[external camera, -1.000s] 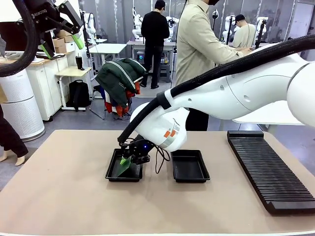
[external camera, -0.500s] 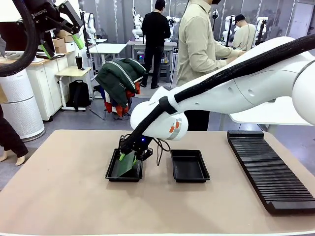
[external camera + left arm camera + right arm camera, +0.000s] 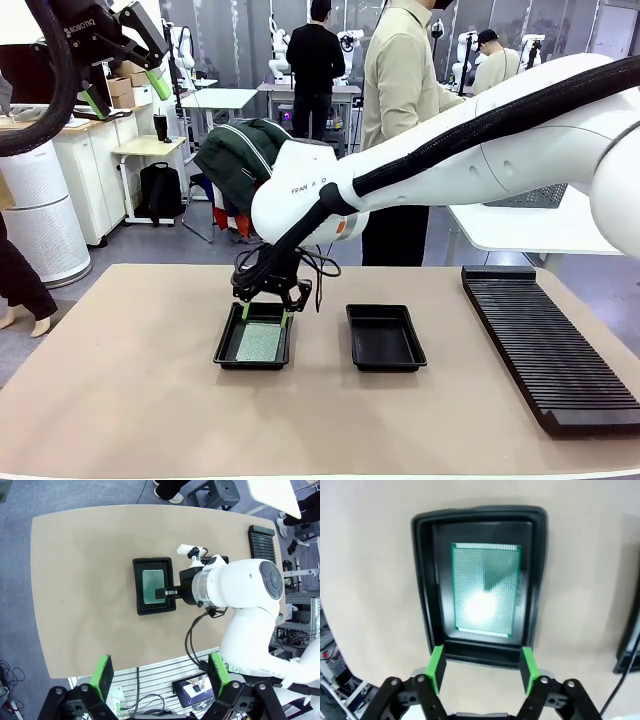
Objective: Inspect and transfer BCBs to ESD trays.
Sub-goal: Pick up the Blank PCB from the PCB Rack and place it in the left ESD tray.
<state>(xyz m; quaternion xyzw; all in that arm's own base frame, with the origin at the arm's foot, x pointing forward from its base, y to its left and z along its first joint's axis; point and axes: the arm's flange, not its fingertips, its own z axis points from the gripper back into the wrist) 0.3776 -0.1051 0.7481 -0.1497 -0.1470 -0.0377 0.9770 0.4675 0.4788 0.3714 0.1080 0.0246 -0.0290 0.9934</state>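
BCB lies flat on floor of ESD tray, pale green face up, on tan surface. Right hand just above tray, fingers wide apart, holding nothing. Left hand high over surface, likewise spread, empty. Second ESD tray beside, to robot's right.

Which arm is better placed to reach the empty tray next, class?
Right. The right fingers, open, hang just above the filled tray, next to the empty tray. The left fingers are raised high at far left.
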